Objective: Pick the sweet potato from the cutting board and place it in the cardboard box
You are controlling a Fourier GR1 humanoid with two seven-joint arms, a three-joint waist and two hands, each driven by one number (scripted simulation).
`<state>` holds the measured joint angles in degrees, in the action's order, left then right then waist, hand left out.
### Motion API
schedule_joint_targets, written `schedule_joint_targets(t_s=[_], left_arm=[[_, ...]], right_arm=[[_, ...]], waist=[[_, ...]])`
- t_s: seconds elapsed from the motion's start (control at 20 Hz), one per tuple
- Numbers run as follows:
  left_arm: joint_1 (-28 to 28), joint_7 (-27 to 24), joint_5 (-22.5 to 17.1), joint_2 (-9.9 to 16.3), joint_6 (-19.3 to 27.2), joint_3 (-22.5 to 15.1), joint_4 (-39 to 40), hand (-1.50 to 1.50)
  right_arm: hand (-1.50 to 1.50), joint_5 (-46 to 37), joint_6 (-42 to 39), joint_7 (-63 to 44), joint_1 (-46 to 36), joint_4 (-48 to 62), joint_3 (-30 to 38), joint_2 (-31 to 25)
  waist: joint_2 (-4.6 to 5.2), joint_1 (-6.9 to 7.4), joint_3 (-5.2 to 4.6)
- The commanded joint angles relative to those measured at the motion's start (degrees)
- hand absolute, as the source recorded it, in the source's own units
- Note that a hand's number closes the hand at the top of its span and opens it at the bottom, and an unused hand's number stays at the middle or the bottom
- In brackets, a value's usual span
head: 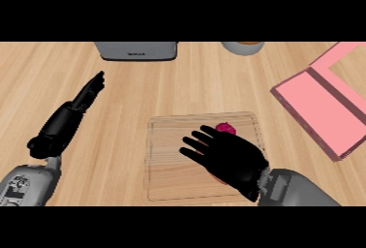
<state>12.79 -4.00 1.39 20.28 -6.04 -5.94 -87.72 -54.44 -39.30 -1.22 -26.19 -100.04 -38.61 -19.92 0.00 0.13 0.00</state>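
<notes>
Left hand straight-fingered, idle on bench | right hand spread wide, empty, over board | potato on board, partly under right hand | step: reaching | next: close round potato, lift, carry right to pink box

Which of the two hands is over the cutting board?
The right hand, spread open above the cutting board and the sweet potato. The left hand is over bare counter, off the board's left side.
</notes>
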Motion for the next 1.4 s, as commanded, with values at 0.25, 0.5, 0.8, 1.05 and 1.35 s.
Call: schedule_joint_targets(t_s=[0.25,0.5,0.8,1.05,1.35], left_arm=[[0.2,-1.4,2.2,-2.8,-1.3,3.0,2.7,0.0],[-0.9,-3.0,2.8,-1.9,-3.9,4.7,2.2,0.0],[-0.2,2.2,4.0,-4.5,-4.1,3.7,-3.3,0.0],[1.5,0.4,4.1,-4.3,-6.6,6.6,2.0,0.0],[0.2,-2.1,7.3,-6.6,-4.8,6.0,1.7,0.0]], right_arm=[[-1.5,-7.5,2.9,5.7,0.1,8.5,1.4,4.1],[-1.5,-10.7,3.9,6.5,6.2,6.3,-0.9,5.1],[-1.5,-16.1,5.5,6.7,4.1,12.2,1.4,8.4],[-1.5,-18.7,6.8,10.5,4.8,13.5,4.0,8.2],[-1.5,-20.3,9.8,16.0,5.7,19.2,5.6,8.2]], waist=[[0.04,0.0,-0.01],[-0.03,-0.18,-0.01],[-0.04,0.0,0.0],[-0.01,-0.17,-0.01],[0.0,-0.13,0.0]])
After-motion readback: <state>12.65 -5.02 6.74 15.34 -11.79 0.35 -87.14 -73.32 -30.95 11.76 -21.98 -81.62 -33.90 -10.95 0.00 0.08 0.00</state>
